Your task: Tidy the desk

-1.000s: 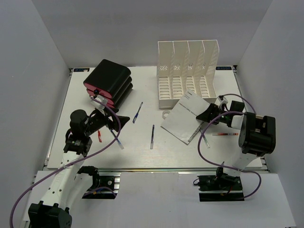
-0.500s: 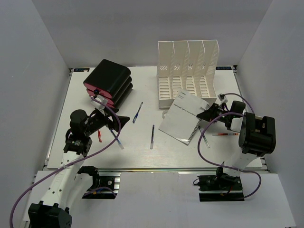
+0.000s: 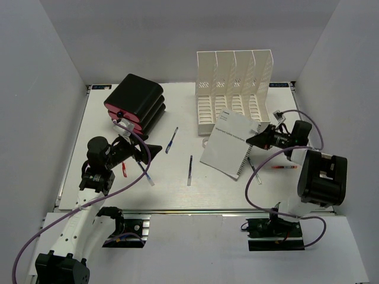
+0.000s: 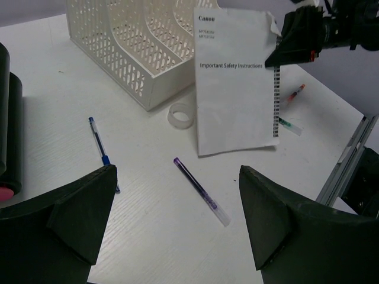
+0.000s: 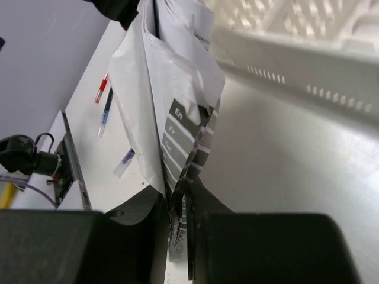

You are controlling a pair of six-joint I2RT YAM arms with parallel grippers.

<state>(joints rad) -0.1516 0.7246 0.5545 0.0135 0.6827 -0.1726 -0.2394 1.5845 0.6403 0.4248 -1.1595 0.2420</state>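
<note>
Desk (image 3: 172,190) — beneath right hand (image 3: 252,140) with booklet (image 3: 230,145)

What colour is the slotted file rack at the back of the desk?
White file rack; the top external view shows it best.

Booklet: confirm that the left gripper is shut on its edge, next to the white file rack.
Not right: the arm is wrong. The right gripper is shut on the booklet at its edge, next to the white file rack. The top external view shows this, and the right wrist view shows the pages pinched between the fingers. The left gripper stands open and holds nothing.
</note>
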